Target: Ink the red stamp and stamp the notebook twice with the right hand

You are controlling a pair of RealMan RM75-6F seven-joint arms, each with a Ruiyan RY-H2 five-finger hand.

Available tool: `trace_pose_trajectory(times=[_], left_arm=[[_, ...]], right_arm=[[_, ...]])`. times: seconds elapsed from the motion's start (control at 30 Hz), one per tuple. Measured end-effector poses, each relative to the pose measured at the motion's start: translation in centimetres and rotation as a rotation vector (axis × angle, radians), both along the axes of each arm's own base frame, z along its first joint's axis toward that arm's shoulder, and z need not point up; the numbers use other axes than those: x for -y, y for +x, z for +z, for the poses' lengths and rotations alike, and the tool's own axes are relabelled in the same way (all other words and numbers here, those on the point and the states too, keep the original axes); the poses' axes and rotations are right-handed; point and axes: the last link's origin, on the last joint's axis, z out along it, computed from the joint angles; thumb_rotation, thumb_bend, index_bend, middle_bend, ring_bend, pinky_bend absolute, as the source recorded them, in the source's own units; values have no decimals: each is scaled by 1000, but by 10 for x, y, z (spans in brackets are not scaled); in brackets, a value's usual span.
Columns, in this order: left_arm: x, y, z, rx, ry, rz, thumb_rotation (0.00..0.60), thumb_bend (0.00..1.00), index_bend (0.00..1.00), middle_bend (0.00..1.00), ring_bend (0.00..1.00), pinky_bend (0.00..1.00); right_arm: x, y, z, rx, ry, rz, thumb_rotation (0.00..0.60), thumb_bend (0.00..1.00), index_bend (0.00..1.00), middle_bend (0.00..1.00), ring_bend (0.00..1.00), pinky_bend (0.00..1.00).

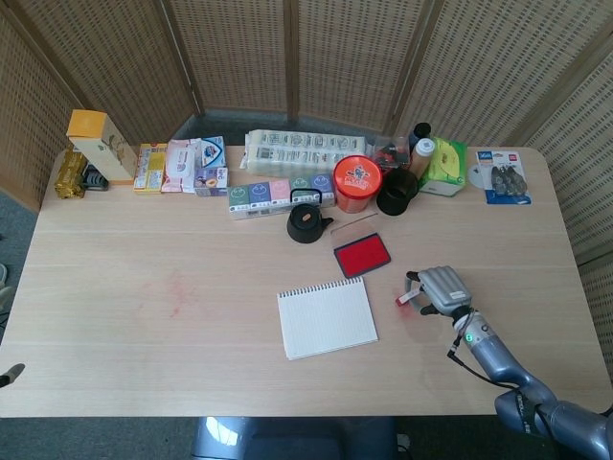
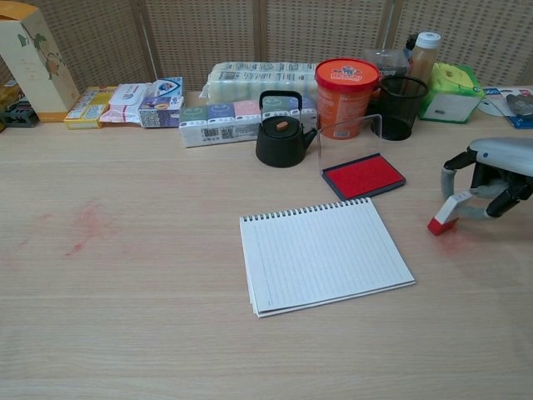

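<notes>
The red stamp (image 2: 445, 212), a small white block with a red base, is tilted in the fingers of my right hand (image 2: 491, 177), its red end just above the table. In the head view the same right hand (image 1: 440, 288) holds the stamp (image 1: 405, 299) to the right of the spiral notebook (image 1: 327, 318). The notebook (image 2: 323, 254) lies open on blank lined pages at the table's middle. The red ink pad (image 2: 363, 176) sits behind it with its clear lid standing up; the ink pad (image 1: 362, 254) is left of and beyond my hand. My left hand is out of both views but for a fingertip at the head view's left edge.
A black teapot (image 2: 281, 132), orange tub (image 2: 346, 85) and black mesh cup (image 2: 401, 107) stand just behind the ink pad. Boxes and packets (image 1: 182, 166) line the far edge. Faint red smears (image 2: 87, 223) mark the table on the left.
</notes>
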Motion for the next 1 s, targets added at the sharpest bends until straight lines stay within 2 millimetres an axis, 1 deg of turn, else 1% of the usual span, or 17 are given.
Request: trace_pose_trajectory(times=[0.3,0.6,0.8,1.0], left_arm=[[0,0,-1,-2,-4,1,600,0,0,0,0,9],[0,0,-1,0,-6,1,600,0,0,0,0,9],[0,1,-2,2,-12,-1,600,0,0,0,0,8],[1,1,0,11,-11,-5,600,0,0,0,0,9]], right_arm=[[1,-2,1,29,-8,-23,600,418,579,1000,990,1000],[-2,4,-3,2,-34,32,600,430,614,1000,990,1000],[-2,19,-1,-39,-50,99,600,431,625,1000,990,1000],[1,44,2,-112,-83,177,600,433,629,1000,990,1000]])
